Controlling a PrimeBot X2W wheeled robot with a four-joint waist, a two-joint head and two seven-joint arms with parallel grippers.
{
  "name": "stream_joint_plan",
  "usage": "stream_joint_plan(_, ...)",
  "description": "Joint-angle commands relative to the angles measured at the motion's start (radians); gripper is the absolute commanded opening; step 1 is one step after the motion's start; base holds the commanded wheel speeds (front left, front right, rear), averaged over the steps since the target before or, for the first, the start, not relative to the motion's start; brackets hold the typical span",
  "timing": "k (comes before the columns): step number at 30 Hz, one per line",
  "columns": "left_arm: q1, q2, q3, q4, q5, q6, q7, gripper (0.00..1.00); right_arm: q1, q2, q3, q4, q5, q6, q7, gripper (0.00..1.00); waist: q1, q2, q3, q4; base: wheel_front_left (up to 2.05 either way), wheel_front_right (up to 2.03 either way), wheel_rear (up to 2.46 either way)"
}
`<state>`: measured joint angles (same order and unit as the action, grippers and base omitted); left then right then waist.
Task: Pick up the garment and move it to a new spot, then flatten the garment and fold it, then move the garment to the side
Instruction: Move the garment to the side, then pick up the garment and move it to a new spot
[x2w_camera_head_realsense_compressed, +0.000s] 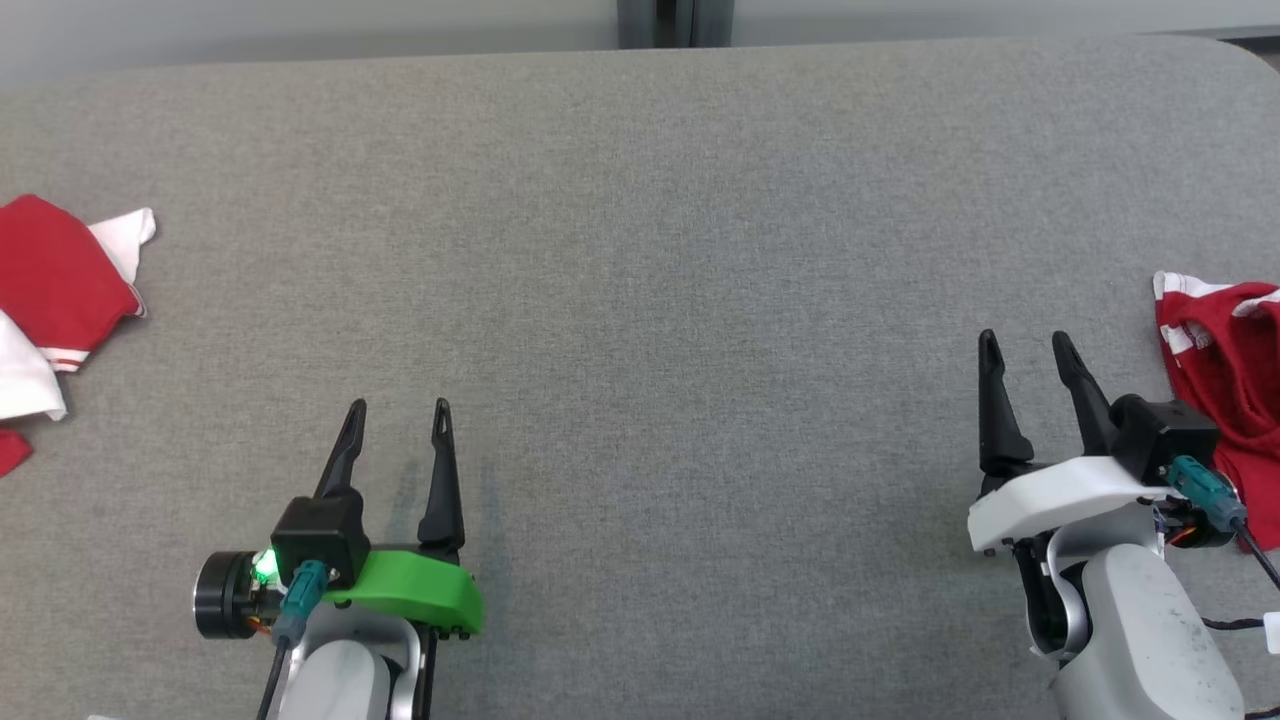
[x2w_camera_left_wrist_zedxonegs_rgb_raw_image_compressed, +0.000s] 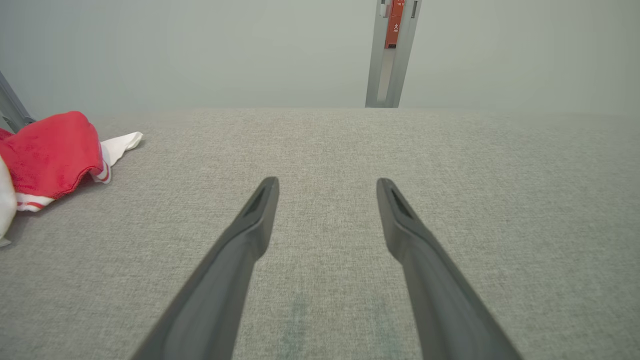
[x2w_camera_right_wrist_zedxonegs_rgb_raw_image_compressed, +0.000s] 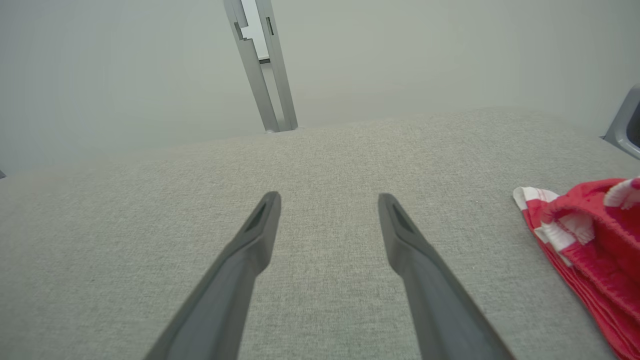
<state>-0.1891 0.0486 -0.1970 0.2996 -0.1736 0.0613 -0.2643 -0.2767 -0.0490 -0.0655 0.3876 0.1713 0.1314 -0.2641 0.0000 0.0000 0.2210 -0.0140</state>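
A red garment (x2w_camera_head_realsense_compressed: 1225, 350) with white stripes lies crumpled at the table's right edge, also seen in the right wrist view (x2w_camera_right_wrist_zedxonegs_rgb_raw_image_compressed: 600, 235). My right gripper (x2w_camera_head_realsense_compressed: 1024, 337) stands open just left of it, with nothing between its fingers (x2w_camera_right_wrist_zedxonegs_rgb_raw_image_compressed: 328, 196). Over the near left part of the table my left gripper (x2w_camera_head_realsense_compressed: 400, 405) is open and empty too (x2w_camera_left_wrist_zedxonegs_rgb_raw_image_compressed: 327, 181). Its fingers point toward the table's far edge.
A heap of red and white clothing (x2w_camera_head_realsense_compressed: 50, 270) rests at the left edge of the grey fabric table (x2w_camera_head_realsense_compressed: 640, 250), visible to the left wrist camera as well (x2w_camera_left_wrist_zedxonegs_rgb_raw_image_compressed: 50, 150). A grey post (x2w_camera_head_realsense_compressed: 675, 22) stands behind the far edge.
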Motion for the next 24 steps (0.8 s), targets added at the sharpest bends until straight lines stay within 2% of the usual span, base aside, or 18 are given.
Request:
stream_joint_plan(1, 0.023, 0.004, 0.008, 0.006, -0.002, 0.009, 0.000, 1.00, 0.019, -0.005, 0.007, 0.008, 0.007, -0.001, 0.000, 1.00, 0.0000, 0.0000, -0.046, 0.025, 0.00, 0.00, 0.00)
stream_joint_plan(8, 0.074, 0.004, 0.048, 0.011, -0.025, 0.021, 0.000, 1.00, 0.046, -0.004, 0.032, 0.004, 0.017, -0.001, 0.000, 1.00, 0.0000, 0.0000, -0.110, 0.025, 0.00, 0.00, 0.00)
stream_joint_plan(16, 0.134, 0.004, 0.096, 0.010, -0.010, 0.008, 0.000, 1.00, 0.086, -0.004, 0.042, -0.006, 0.024, -0.001, 0.000, 1.00, 0.0000, 0.0000, -0.182, 0.016, 0.00, 0.00, 0.00)
stream_joint_plan(24, 0.137, 0.004, 0.107, 0.002, -0.015, 0.005, 0.000, 1.00, 0.107, -0.004, 0.063, -0.017, 0.027, -0.001, 0.000, 1.00, 0.0000, 0.0000, -0.175, 0.022, 0.00, 0.00, 0.00)
